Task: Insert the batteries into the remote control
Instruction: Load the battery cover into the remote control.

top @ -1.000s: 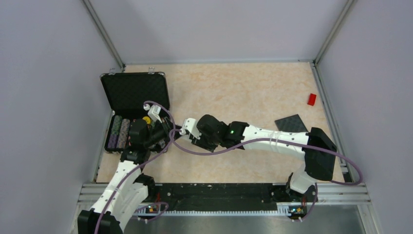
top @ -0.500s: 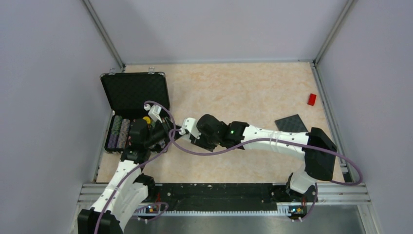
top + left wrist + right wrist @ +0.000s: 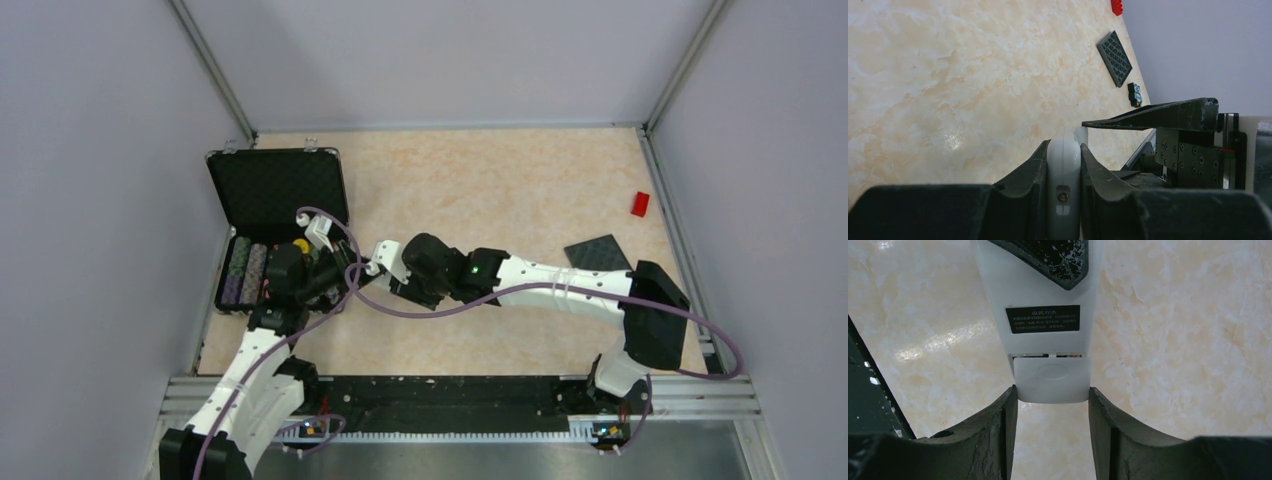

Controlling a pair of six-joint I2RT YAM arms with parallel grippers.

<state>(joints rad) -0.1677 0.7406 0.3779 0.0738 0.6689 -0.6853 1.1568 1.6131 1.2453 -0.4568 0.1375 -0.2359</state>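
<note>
The remote control (image 3: 1064, 165) is held off the table, seen edge-on in the left wrist view, with my left gripper (image 3: 1064, 147) shut on its flat faces. In the right wrist view its white back (image 3: 998, 295) with a black label faces the camera. The small white cover piece (image 3: 1052, 380) sits at its near end, with a thin dark gap above it. My right gripper (image 3: 1052, 392) is shut on the cover's two side edges. In the top view both grippers meet, left (image 3: 352, 268) and right (image 3: 378, 262), beside the case. The batteries are hidden.
An open black case (image 3: 280, 190) with rows of colourful chips (image 3: 245, 270) stands at the left edge, right behind the left gripper. A dark flat plate (image 3: 600, 253) and a red block (image 3: 640, 203) lie at the far right. Purple cables loop over both arms.
The right arm has crept very slightly left toward the left gripper. Both grips are unchanged.
</note>
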